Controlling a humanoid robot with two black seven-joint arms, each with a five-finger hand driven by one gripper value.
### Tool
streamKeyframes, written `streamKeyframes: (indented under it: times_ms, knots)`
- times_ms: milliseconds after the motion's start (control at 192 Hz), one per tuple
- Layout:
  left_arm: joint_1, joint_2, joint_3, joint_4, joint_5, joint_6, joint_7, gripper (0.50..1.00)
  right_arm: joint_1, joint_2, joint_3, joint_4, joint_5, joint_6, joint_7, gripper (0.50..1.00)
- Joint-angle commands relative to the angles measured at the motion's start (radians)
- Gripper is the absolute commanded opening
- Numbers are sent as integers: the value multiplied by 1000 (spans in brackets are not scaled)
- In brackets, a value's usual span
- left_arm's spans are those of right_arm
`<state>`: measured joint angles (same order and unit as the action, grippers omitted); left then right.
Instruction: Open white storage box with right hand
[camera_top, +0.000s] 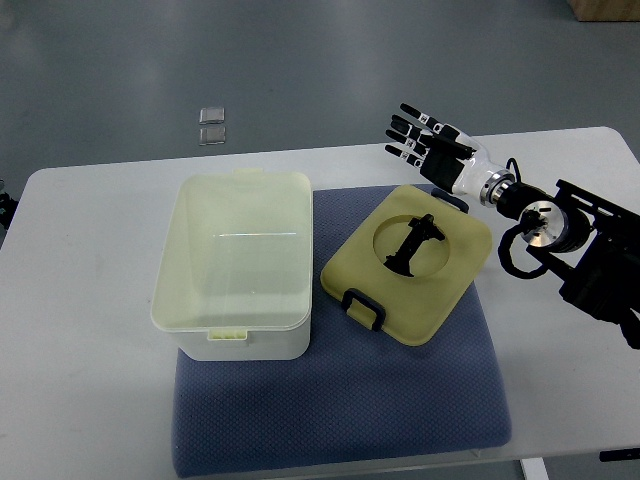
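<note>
We look down from above, the only view we have. A white table (90, 330) with round corners fills most of the picture, and on it lies a dark blue cloth mat (340, 410).

On the left part of the mat stands the white plastic storage box (238, 262). It is open — we can see right down into it, and its pale inside looks bare. The box sits upright, partly on the mat and partly on the table.

Just beside the box, to its right, lies the pale yellow flat lid (408, 262). It rests on the mat, turned a little at a slant. It has a round hollow in the middle with a black handle piece (410, 246) in it. A black clip (363, 306) sits on its near edge, and we see one more black clip at its far edge.

The right hand (425, 138) comes in from the right side on a black and silver arm (560, 235). It hangs over the table just past the far edge of the lid. Its black-and-white fingers (404, 128) are spread out straight, and it holds nothing. It is not touching the box.

On the grey floor (320, 70) behind the table we see two small clear squares (211, 125), one next to the other.
</note>
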<state>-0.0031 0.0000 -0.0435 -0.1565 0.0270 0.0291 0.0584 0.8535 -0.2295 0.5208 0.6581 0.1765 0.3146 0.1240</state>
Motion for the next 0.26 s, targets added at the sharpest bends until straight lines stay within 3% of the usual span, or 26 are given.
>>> streamKeyframes:
  times_ms: [0, 250]
  knots:
    - [0, 0, -1, 0, -1, 0, 0, 1000, -5, 1, -1, 0, 0, 4, 0, 932]
    - [0, 0, 0, 0, -1, 0, 0, 1000, -8, 2, 1, 2, -2, 6, 0, 932]
